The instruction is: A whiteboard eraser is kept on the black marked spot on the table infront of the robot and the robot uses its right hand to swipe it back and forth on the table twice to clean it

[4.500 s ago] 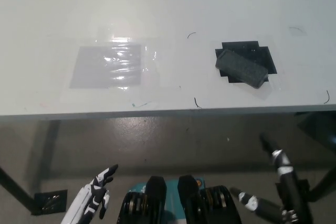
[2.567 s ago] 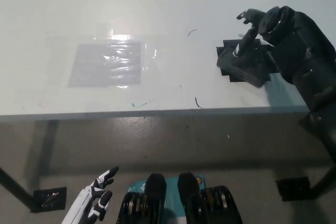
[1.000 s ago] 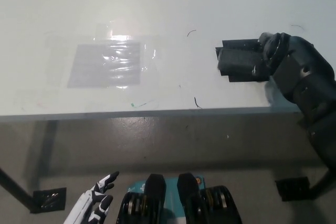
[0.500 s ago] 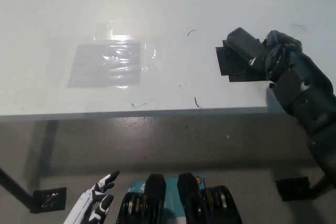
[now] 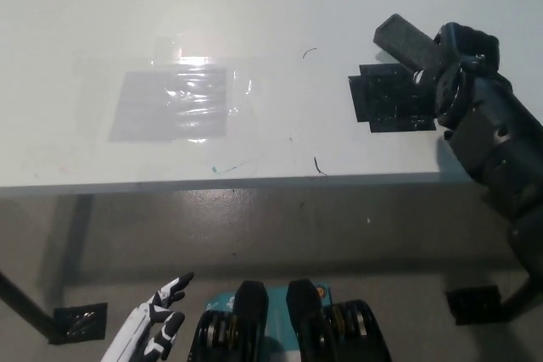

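Observation:
My black right hand [image 5: 458, 69] is shut on the dark whiteboard eraser [image 5: 405, 40], which sticks out up and to the left of the hand, above the far edge of the black marked spot [image 5: 389, 101]. The spot lies bare on the white table [image 5: 254, 6], at its right side near the front edge. My white left hand [image 5: 157, 328] rests low at the picture's bottom left, below the table, with its fingers apart and nothing in it.
A grey patch under shiny clear film [image 5: 174, 103] lies on the table's left half. Small dark pen marks [image 5: 317, 165] sit near the table's front edge [image 5: 212, 184]. Below the edge is the floor, with a table foot [image 5: 81, 321] at bottom left.
My right hand has closed on the eraser and lifted it off the black spot, most of which now shows. The left hand has stayed put.

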Robot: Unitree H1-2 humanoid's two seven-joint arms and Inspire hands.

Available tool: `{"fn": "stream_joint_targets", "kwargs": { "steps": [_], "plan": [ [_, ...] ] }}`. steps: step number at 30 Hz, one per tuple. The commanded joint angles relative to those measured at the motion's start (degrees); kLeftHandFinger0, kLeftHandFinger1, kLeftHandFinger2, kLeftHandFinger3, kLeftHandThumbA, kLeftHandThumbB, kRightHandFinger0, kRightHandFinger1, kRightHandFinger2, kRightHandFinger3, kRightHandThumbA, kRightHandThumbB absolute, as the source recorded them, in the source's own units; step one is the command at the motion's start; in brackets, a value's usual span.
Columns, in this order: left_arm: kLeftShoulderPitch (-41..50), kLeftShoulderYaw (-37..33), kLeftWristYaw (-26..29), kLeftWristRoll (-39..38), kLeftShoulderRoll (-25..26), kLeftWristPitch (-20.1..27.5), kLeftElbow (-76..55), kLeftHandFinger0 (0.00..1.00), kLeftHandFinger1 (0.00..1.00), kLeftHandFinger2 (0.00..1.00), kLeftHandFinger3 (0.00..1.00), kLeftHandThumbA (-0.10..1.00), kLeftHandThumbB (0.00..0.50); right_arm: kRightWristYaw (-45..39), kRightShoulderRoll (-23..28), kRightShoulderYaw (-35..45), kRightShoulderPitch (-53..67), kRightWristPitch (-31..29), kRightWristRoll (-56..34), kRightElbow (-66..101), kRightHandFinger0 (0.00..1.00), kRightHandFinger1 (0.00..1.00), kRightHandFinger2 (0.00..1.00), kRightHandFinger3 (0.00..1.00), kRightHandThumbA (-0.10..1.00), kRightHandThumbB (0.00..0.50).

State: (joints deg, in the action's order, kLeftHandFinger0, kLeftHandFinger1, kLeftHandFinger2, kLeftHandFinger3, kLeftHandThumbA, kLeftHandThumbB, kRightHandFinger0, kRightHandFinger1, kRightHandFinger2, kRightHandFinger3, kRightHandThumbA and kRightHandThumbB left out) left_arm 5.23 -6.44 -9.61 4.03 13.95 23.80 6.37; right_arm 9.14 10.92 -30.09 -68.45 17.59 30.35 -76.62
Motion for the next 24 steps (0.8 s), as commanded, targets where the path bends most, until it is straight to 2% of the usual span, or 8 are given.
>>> {"fn": "stream_joint_targets", "kwargs": {
  "steps": [1,3,9,13,16,18,20,24],
  "plan": [
    [0.62,0.50,-0.11,0.77,1.12,2.24,-1.89,1.00,1.00,1.00,1.00,0.93,0.452,0.54,0.20,-1.45,-0.42,-2.33,2.25,3.20,0.05,0.08,0.21,0.58,0.19,0.195],
    [0.62,0.50,-0.09,0.88,1.08,2.04,-1.93,1.00,1.00,1.00,1.00,0.93,0.452,1.05,-0.23,-2.07,0.54,-2.54,2.74,3.67,0.00,0.02,0.15,0.52,0.19,0.186],
    [0.90,0.51,0.09,1.52,1.09,2.26,-2.00,1.00,1.00,1.00,1.00,0.93,0.448,-0.64,-1.70,-3.51,1.96,-1.22,3.34,3.63,0.00,0.00,0.12,0.67,0.22,0.162],
    [0.65,0.57,-0.04,1.44,1.14,1.95,-1.91,1.00,1.00,1.00,1.00,0.93,0.447,-1.01,-2.38,-3.08,2.61,-1.72,2.94,3.26,0.07,0.09,0.22,0.64,0.20,0.172],
    [0.48,0.63,-0.19,1.24,1.23,1.82,-1.81,1.00,1.00,1.00,1.00,0.92,0.447,-1.90,-3.23,-3.78,2.66,-1.78,3.63,2.55,0.08,0.12,0.30,0.82,0.20,0.175],
    [0.58,0.61,-0.24,1.22,1.27,1.86,-1.85,1.00,1.00,1.00,1.00,0.92,0.445,-2.08,-4.04,-4.37,3.15,-2.18,4.08,2.60,0.01,0.01,0.21,0.87,0.17,0.161],
    [0.75,0.63,-0.16,1.53,1.35,2.01,-1.90,1.00,1.00,1.00,1.00,0.91,0.445,-2.14,-5.24,-4.62,3.50,-2.73,4.13,2.16,0.00,0.00,0.10,0.78,0.19,0.158],
    [0.86,0.58,-0.19,1.58,1.38,1.86,-2.05,1.00,1.00,1.00,1.00,0.90,0.443,-3.17,-8.07,-4.78,3.39,-3.06,4.11,2.46,0.00,0.00,0.06,0.56,0.21,0.148]
  ]
}}
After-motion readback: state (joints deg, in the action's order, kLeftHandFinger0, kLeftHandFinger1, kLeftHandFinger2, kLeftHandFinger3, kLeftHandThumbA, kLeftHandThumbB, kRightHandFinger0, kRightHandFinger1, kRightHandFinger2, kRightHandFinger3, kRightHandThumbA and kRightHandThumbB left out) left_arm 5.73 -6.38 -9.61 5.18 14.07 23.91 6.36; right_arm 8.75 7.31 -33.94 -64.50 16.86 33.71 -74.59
